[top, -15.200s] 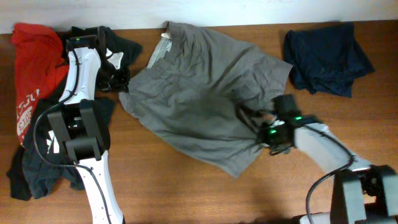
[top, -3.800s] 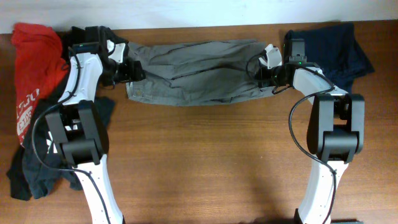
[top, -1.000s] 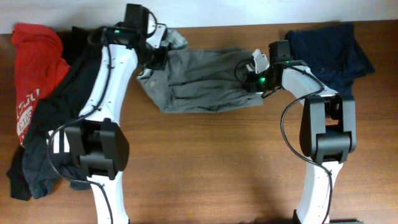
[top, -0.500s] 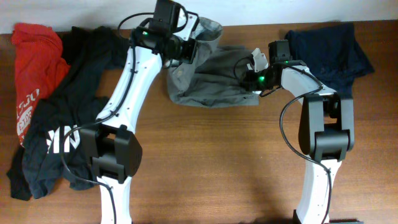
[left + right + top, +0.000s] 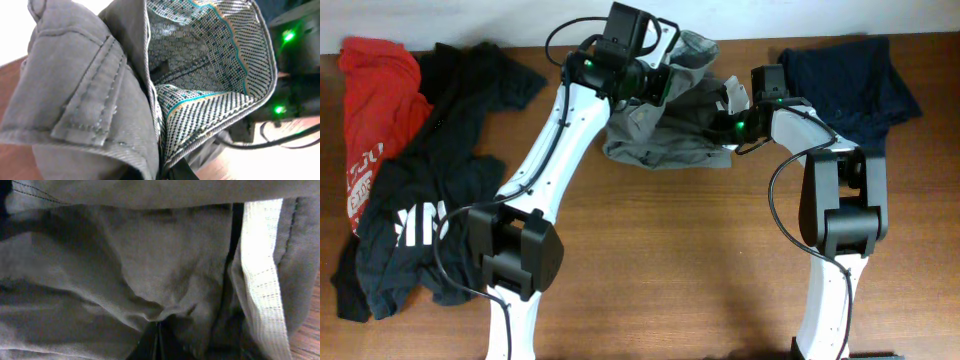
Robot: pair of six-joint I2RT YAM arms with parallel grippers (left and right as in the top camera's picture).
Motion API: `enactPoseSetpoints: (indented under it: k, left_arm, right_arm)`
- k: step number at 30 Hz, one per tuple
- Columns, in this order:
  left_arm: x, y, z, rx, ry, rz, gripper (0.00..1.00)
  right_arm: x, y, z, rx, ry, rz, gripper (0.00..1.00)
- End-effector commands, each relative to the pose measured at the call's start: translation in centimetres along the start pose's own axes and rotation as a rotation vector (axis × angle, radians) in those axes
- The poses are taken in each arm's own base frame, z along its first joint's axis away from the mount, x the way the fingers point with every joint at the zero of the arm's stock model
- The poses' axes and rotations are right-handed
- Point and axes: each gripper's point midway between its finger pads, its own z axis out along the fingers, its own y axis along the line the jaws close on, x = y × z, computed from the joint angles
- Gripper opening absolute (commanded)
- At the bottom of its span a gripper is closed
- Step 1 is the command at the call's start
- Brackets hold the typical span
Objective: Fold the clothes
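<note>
The grey-khaki shorts (image 5: 660, 140) lie at the back middle of the table, partly folded over. My left gripper (image 5: 665, 80) is shut on the waistband end and holds it lifted over the left part of the shorts. The patterned lining (image 5: 200, 65) and grey cloth (image 5: 85, 100) fill the left wrist view. My right gripper (image 5: 728, 122) is shut on the right end of the shorts, low at the table. Grey cloth (image 5: 125, 270) and a pale woven band (image 5: 260, 270) fill the right wrist view. The black printed tee (image 5: 430, 200) and red tee (image 5: 375, 100) lie at the left. The navy garment (image 5: 850, 80) lies at the back right.
The wooden table (image 5: 670, 260) stretches in front of the shorts. A white wall (image 5: 470, 20) runs along the back edge. The left arm (image 5: 555, 150) crosses from the front left up over the table.
My left gripper has carried the waistband end of the shorts to the right, toward the right gripper. The shorts are now bunched shorter. The right gripper has moved toward the back of the table.
</note>
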Motion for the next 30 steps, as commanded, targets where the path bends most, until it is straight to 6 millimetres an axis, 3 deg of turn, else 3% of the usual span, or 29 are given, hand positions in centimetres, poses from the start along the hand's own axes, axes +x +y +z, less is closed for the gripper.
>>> enactPoseSetpoints:
  k: [1, 6, 10, 13, 17, 20, 25, 30]
  left_arm:
    - [-1.5, -1.6, 0.1, 0.047, -0.051, -0.026, 0.01]
    - [-1.6, -2.6, 1.5, 0.100, -0.064, -0.028, 0.01]
    - [-0.5, -3.5, 3.2, 0.117, -0.031, -0.026, 0.01]
    - [0.5, -3.5, 4.4, 0.120, -0.003, -0.030, 0.14]
    - [1.0, -3.6, 5.0, 0.122, 0.009, -0.030, 0.18]
    - [1.0, -3.7, 5.1, 0.124, 0.011, -0.029, 0.18]
    - [1.0, -3.7, 5.1, 0.123, 0.012, -0.030, 0.17]
    - [1.1, -3.7, 5.1, 0.123, 0.015, -0.030, 0.17]
  right_arm:
    - [8.4, -4.1, 5.4, 0.097, 0.216, 0.101, 0.04]
    - [8.4, -4.1, 5.4, 0.097, 0.216, 0.101, 0.04]
    - [8.5, -4.1, 5.4, 0.097, 0.217, 0.101, 0.04]
    - [8.4, -4.0, 5.4, 0.095, 0.215, 0.101, 0.04]
    - [6.9, -2.8, 4.9, 0.014, 0.178, 0.099, 0.04]
    - [3.8, -1.7, 2.5, -0.038, 0.119, 0.103, 0.04]
    - [-1.2, -1.2, -3.6, -0.019, 0.008, 0.117, 0.04]
    - [-4.6, -1.1, -9.5, 0.003, -0.092, 0.124, 0.04]
